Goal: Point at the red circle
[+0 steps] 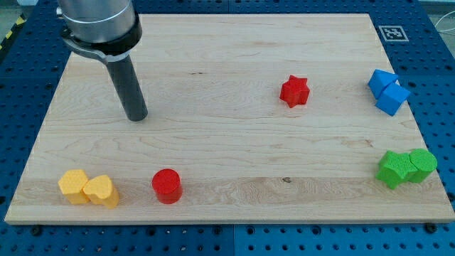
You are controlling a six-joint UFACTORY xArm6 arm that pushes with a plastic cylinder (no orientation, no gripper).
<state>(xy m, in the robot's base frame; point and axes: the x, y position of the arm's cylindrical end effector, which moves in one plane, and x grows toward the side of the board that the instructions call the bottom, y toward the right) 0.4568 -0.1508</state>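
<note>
**Tip at upper left, red circle below it near the bottom edge**

Camera view: my tip (136,118) rests on the wooden board (227,50) in its upper-left part; the red circle (167,185) lies at about five o'clock from the tip, well apart from it, close to the board's bottom edge; nothing lies between them. The arm carries no pincer, only the straight dark rod, so there is nothing spread or pressed together and nothing held; the tip touches no block. The rod drops from a grey collar at the view's top-left corner and leans slightly, its lower end further toward the view's right than its top.

At nine o'clock from the red circle, near the bottom-left corner, two yellow blocks (89,188) sit touching each other; their shapes are hard to make out. A red star (294,91) stands at about three o'clock from the tip, far across the board. At the right edge a pair of blue blocks (387,92) touch, and below them a pair of green blocks (407,167) touch.
</note>
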